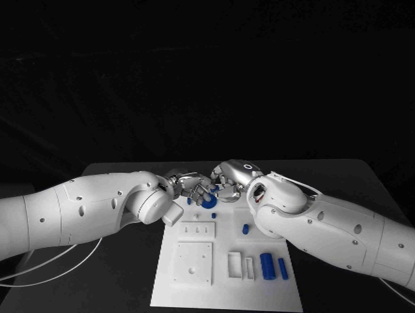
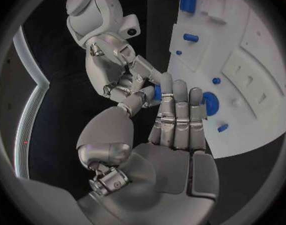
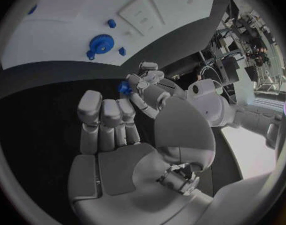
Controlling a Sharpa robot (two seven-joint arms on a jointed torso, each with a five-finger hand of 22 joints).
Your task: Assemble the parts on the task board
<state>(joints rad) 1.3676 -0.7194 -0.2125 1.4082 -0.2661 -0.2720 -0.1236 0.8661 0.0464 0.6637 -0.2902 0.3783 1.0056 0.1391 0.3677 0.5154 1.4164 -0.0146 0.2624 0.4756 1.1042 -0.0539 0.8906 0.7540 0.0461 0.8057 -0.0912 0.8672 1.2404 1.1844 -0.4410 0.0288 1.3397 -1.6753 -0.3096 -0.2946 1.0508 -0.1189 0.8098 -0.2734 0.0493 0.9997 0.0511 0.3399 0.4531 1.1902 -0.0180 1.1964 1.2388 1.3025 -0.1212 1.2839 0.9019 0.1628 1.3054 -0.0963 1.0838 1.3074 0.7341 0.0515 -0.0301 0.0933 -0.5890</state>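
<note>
Task board holds blue parts; gear on board.

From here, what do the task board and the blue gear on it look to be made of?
The task board looks like matte white plastic: flat, with moulded recesses and no glare. The blue gear seems to be moulded or printed plastic, uniformly coloured with a dull surface. Neither is certain from looks alone.

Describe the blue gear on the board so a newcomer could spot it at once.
Start at the white task board in the middle of the black table and go to its far end, where the left hand and right hand meet. The gear lies flat there. It is a wide disc with a toothed rim, while the small blue pieces beside it are plain stubs.
</note>
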